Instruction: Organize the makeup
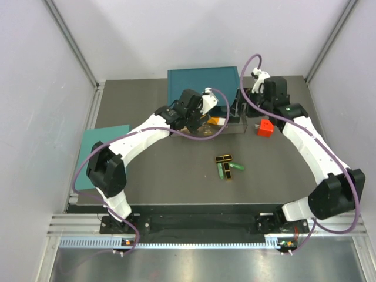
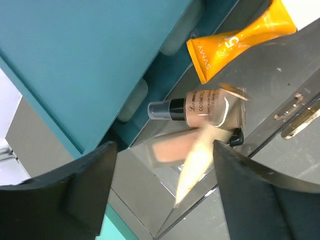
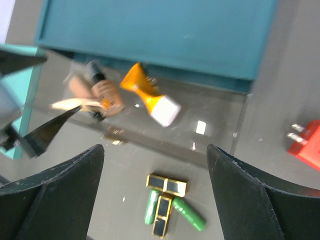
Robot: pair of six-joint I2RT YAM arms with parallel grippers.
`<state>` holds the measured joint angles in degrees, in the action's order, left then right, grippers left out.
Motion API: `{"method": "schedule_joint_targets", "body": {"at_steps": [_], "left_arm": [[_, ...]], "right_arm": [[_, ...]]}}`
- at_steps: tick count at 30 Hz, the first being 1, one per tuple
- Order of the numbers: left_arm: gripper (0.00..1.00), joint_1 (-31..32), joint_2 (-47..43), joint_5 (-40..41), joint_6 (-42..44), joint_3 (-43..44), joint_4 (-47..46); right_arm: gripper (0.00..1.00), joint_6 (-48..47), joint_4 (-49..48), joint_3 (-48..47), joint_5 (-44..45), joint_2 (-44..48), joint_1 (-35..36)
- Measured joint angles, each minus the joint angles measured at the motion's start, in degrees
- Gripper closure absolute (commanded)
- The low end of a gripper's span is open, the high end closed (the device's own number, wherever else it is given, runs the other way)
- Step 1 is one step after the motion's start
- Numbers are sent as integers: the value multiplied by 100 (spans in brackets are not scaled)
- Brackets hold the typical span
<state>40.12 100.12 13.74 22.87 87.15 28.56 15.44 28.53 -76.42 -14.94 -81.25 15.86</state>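
From above, the clear tray [image 1: 239, 128] sits on the dark table [image 1: 176, 188] with its far side against the teal panel [image 1: 202, 88]. The left gripper [image 1: 205, 117] hangs over the tray's left half and hides most of what lies there, but much of the orange-white tube [image 1: 216, 121] shows. The right gripper [image 1: 247, 100] stands at the tray's far right corner, and its jaws are too small to read here. The red cube [image 1: 265, 128] is just right of the tray. The green sticks [image 1: 234, 167] and the black-and-gold cases [image 1: 224, 158] lie in a loose cluster well in front of it. In the left wrist view the dark fingers [image 2: 75, 190] stand wide apart and released, gripping nothing. Below them, inside the tray, lie the tan bottle [image 2: 205, 107] and the orange-white tube beyond it with its cap cut off by the frame, and the cream slim tube [image 2: 197, 160] is falling above them. The cream tube is smeared by blur as it falls. In the right wrist view those fingers [image 3: 55, 195] are also spread and empty. Four cosmetics show in or above the tray, though the bottle [image 3: 102, 90] and cream tube [image 3: 75, 104] are soft. The sticks and cases lie in front of it, and the cube is clipped at the right edge.
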Motion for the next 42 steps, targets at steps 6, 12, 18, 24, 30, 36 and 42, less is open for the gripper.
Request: {"method": "schedule_joint_targets", "body": {"at_steps": [6, 12, 18, 24, 30, 36, 42], "left_arm": [[1, 11, -131, 382, -280, 0, -354], [1, -295, -114, 651, -1167, 721, -179], [1, -1366, 236, 42, -2540, 1928, 195], [1, -2277, 920, -772, -3447, 2424, 828], [1, -2450, 1615, -1558, -3803, 2688, 1360], [1, -2461, 1770, -2035, -3958, 2697, 1519], [1, -2468, 1816, -2194, -3976, 2697, 1523]], "right_arm": [[18, -46, 24, 254, 603, 422, 990], [18, -20, -28, 566, 1139, 555, 2166], [18, 136, -208, 1154, 1451, 546, 2531], [17, 219, -507, 1222, 1547, 107, 2557], [17, 240, -820, 1209, 1561, -431, 2566], [16, 210, -975, 1019, 1683, -876, 2566], [16, 81, -1005, 483, 1884, -1320, 2562]]}}
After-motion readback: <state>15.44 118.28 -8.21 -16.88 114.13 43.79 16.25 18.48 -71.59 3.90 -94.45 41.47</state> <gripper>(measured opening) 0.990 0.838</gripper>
